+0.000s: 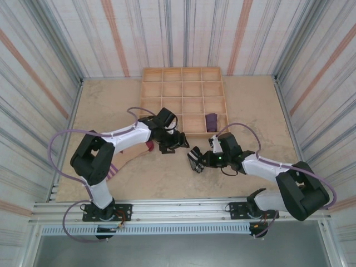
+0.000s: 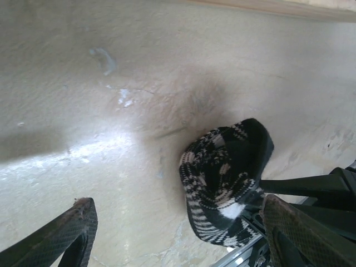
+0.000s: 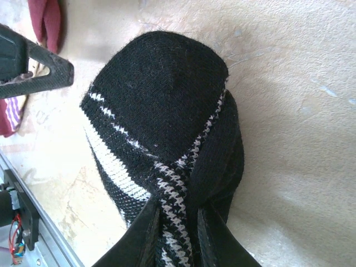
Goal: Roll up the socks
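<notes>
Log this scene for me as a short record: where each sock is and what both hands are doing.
Black-and-white striped fabric sock: bunched up, pinched by the right hand
Left hand: open, beside that sock, holding nothing
Purple fabric sock: in the wooden grid tray, near-right compartment
Beige fabric sock with maroon trim: on the table, partly under the left arm

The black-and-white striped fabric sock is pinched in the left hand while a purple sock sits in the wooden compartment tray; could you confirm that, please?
Not quite: the black-and-white striped fabric sock is pinched in the right hand, as the right wrist view shows; the left hand stands open beside it. The purple sock does sit in the wooden compartment tray.
</notes>
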`<action>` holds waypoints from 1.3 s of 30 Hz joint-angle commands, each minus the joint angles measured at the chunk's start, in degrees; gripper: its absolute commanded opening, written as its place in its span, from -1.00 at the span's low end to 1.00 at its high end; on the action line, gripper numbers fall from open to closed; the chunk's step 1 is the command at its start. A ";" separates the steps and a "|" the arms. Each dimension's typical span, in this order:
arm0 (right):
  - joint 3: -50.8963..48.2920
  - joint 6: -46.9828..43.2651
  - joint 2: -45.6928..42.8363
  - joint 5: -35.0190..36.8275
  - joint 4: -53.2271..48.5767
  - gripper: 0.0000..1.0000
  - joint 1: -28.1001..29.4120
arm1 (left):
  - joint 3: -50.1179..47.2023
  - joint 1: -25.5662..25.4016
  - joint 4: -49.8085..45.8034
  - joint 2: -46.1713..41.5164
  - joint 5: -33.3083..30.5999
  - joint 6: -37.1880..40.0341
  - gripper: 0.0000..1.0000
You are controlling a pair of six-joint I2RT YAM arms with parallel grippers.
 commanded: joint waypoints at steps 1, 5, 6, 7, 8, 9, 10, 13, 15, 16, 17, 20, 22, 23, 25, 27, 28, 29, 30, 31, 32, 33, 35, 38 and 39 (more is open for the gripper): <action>3.65 2.58 -2.37 0.10 -4.05 -1.00 -0.73 | -1.38 1.47 -0.14 -5.54 1.49 -0.14 0.60; 7.75 4.53 -3.82 -1.01 -6.30 -1.00 -2.53 | 0.34 5.57 -6.00 -9.39 2.10 2.63 0.59; 9.00 4.92 -3.95 -1.41 -6.73 -1.00 -3.00 | 0.91 6.85 -7.74 -10.37 2.30 3.59 0.59; 10.02 5.23 -4.01 -1.60 -7.11 -1.00 -3.40 | 1.42 7.90 -9.33 -11.14 2.34 4.66 0.58; 11.34 5.61 -3.84 -1.67 -7.42 -1.00 -3.92 | 2.09 9.11 -11.42 -11.89 2.10 6.12 0.58; 12.67 6.05 -3.36 -1.86 -7.40 -1.00 -4.59 | 2.91 10.28 -13.85 -12.43 1.69 7.61 0.58; 13.77 6.38 -2.56 -2.29 -7.24 -1.00 -5.38 | 3.47 11.29 -15.81 -12.80 1.20 8.94 0.58; 18.42 7.02 2.00 -4.18 -5.82 -1.00 -7.97 | 3.73 14.47 -20.77 -13.85 -0.28 11.96 0.58; 22.00 7.05 6.30 -6.17 -4.59 -1.00 -9.51 | 2.73 16.56 -22.96 -15.05 -1.91 12.84 0.58; 23.27 7.06 8.07 -6.61 -4.02 -1.00 -10.03 | 2.21 17.39 -23.70 -15.70 -2.91 13.26 0.59; 24.94 7.23 10.19 -7.31 -3.18 -1.00 -10.45 | 1.63 18.40 -24.54 -16.54 -4.33 13.69 0.60; 29.64 8.45 17.25 -9.52 -1.30 -1.00 -11.12 | 0.05 21.88 -27.16 -18.16 -7.26 15.84 0.61; 32.15 9.63 21.99 -10.47 -0.10 -1.00 -11.17 | -0.87 24.09 -28.51 -18.26 -7.81 17.45 0.60; 32.76 10.68 24.09 -10.91 1.55 -1.00 -11.13 | -1.33 25.15 -29.26 -18.22 -8.09 18.07 0.58; 33.70 12.09 27.28 -10.88 3.61 -1.00 -11.13 | -2.30 26.66 -30.18 -18.22 -8.11 19.07 0.57; 35.35 12.41 30.39 -10.34 3.48 -1.00 -10.99 | -3.81 27.35 -29.97 -18.75 -8.05 19.30 0.57; 36.21 12.07 31.46 -9.92 2.84 -1.00 -10.92 | -4.47 27.37 -29.60 -18.97 -7.70 19.24 0.57; 37.12 11.45 32.58 -9.15 1.58 -1.00 -10.71 | -5.25 27.33 -29.10 -19.32 -7.20 19.04 0.56; 37.71 11.20 33.41 -8.55 0.72 -1.00 -10.65 | -5.90 27.35 -28.67 -19.50 -6.87 18.82 0.56; 37.93 11.21 34.27 -8.47 0.55 -1.00 -10.61 | -6.45 27.34 -28.29 -19.54 -6.71 18.52 0.56; 38.10 11.32 35.02 -8.42 0.50 -1.00 -10.66 | -6.90 27.34 -28.19 -19.54 -7.08 18.61 0.56; 38.28 11.28 35.57 -8.23 0.20 -1.00 -10.54 | -7.21 27.32 -28.03 -19.48 -7.42 18.45 0.56; 39.17 10.86 36.92 -7.86 -1.60 -1.00 -10.18 | -7.96 27.32 -27.75 -19.11 -8.26 18.36 0.56; 40.41 9.17 37.55 -4.79 -4.92 -1.00 -9.18 | -8.80 27.36 -27.62 -18.41 -9.79 17.76 0.54; 40.68 8.94 37.89 -4.10 -5.55 -1.00 -8.89 | -9.22 27.33 -27.35 -18.33 -10.36 17.50 0.54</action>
